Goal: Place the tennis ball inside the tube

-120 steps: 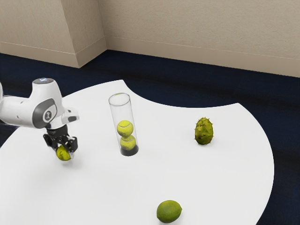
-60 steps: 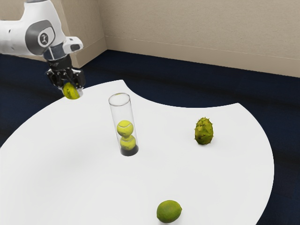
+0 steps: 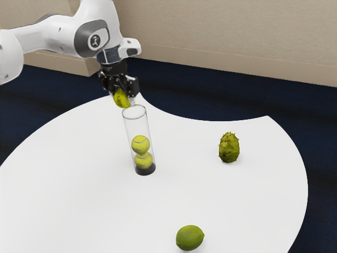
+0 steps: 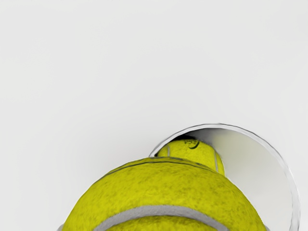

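Up in the frame's upper left, the claw point(image 3: 124, 97) grasps the ball point(image 3: 120, 98).
It hangs near the mouth of the clear tube point(image 3: 137, 124), left of centre, where 2 balls point(image 3: 140, 144) sit stacked; spiky fruit point(image 3: 229, 148) at right, lime point(image 3: 189, 237) at bottom, on the bench point(image 3: 95, 211).

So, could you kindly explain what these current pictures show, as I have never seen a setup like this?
This is a simulated robot arm with a two-finger gripper. The exterior view comes from a camera at the arm's side; the wrist view comes from one on its hand, looking past the held tennis ball into the clear tube. The fingers hold that ball near the tube's open top, not inside it. The tube stands on a white table with two stacked balls inside. Also on the table are a spiky fruit and what looks like a lime.
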Controlling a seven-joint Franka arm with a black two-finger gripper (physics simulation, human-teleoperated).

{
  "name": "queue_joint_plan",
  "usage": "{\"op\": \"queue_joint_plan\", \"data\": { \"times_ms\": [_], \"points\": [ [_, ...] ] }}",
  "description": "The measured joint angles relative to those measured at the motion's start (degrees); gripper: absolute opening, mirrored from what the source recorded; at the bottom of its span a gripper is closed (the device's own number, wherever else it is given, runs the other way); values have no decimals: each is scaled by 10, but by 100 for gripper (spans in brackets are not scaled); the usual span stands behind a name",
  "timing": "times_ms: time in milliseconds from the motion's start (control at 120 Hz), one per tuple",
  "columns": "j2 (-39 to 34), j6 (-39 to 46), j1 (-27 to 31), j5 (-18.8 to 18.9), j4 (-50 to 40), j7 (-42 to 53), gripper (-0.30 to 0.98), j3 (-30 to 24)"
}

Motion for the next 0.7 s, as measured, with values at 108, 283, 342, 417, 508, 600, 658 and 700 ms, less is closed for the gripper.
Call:
{"op": "queue_joint_plan", "data": {
  "times_ms": [108,283,342,417,508,600,658,700],
  "points": [
    [13,10,0,0,9,-2,40,-9],
    [16,10,0,-7,10,-4,56,-9],
    [16,9,0,-8,10,-5,59,-9],
    [11,6,0,-9,11,-5,62,-10],
    [7,2,0,-10,10,-5,64,-10],
    [-10,-22,0,-12,10,-5,66,-10],
    [-30,-44,0,-23,9,-1,66,-8],
    [-49,-60,1,-29,5,2,67,-7]
  ]
}}
